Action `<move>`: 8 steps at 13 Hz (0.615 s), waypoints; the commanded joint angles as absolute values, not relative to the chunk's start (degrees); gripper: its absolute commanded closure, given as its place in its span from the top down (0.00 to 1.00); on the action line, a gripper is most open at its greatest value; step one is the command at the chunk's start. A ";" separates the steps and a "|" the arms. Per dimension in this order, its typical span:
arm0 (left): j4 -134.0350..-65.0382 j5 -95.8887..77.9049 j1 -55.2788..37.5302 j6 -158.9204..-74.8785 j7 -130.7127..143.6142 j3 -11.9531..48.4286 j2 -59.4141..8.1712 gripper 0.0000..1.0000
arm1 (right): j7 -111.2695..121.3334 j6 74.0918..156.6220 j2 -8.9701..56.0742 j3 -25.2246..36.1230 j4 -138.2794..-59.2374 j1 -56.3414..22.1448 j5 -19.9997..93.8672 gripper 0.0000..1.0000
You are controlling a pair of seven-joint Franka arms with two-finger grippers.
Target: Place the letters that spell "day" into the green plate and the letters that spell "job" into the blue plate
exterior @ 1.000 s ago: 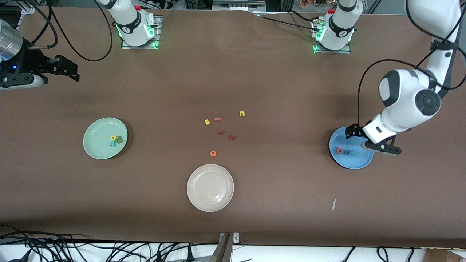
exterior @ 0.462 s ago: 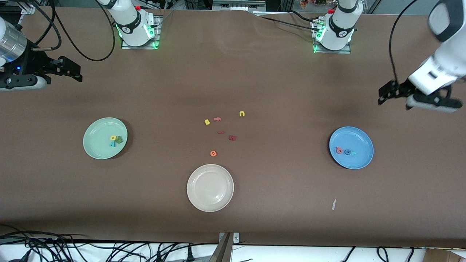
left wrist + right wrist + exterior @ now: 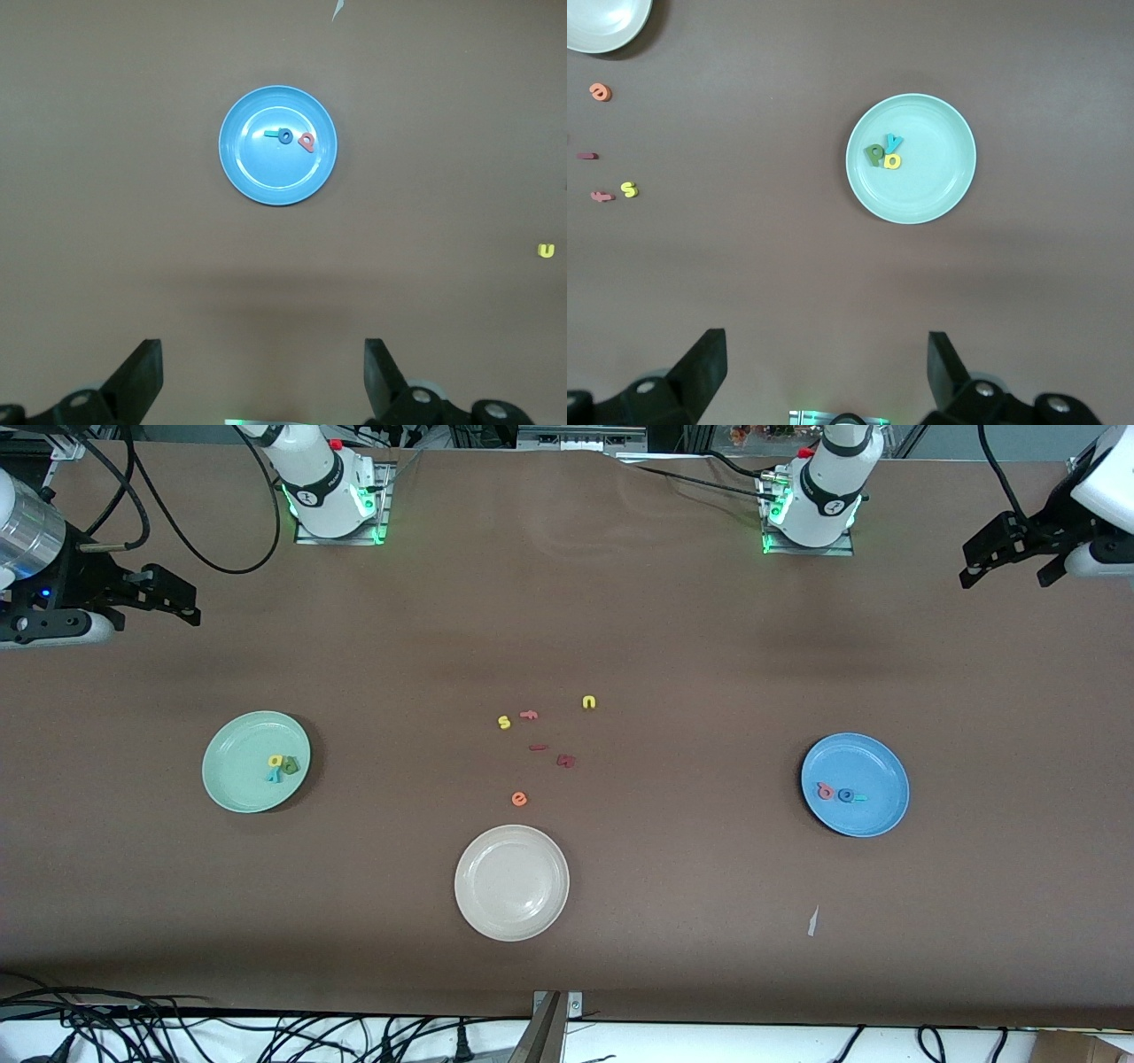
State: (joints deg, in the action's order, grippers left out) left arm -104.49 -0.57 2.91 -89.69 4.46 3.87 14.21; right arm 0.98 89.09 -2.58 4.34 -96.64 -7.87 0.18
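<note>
- Grippers first: left gripper (image 3: 1013,564) is up over bare table at the left arm's end, fingers spread wide, nothing in them.
- right gripper (image 3: 168,593) hangs over its own end of the table, same deal, fingers apart and empty.
- blue plate (image 3: 881,815) has the pink-red "b" (image 3: 826,790), blue "o" (image 3: 847,795) and teal "j" (image 3: 860,798) sitting in a row.
- green plate (image 3: 235,779) holds the yellow "a" (image 3: 275,761), olive "d" (image 3: 291,764) and teal "y" (image 3: 274,776), bunched together.
- leftover letters mid-table: yellow "s" (image 3: 504,723), yellow "n" (image 3: 589,702), orange "e" (image 3: 519,799), with the cream-white plate (image 3: 474,912) nearer the front camera.
</note>
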 commanded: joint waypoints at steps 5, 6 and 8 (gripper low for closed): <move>-95.19 0.18 2.37 -87.80 12.57 5.01 3.79 1.00 | 0.53 89.03 -3.08 4.48 -97.12 -7.91 0.26 1.00; -95.27 -0.35 3.07 -88.50 12.57 5.01 3.78 1.00 | 0.53 89.12 -3.08 4.48 -97.12 -7.91 0.26 1.00; -95.10 -1.93 3.08 -88.07 12.05 4.84 3.61 1.00 | 0.53 89.03 -2.90 4.48 -97.12 -7.91 0.26 1.00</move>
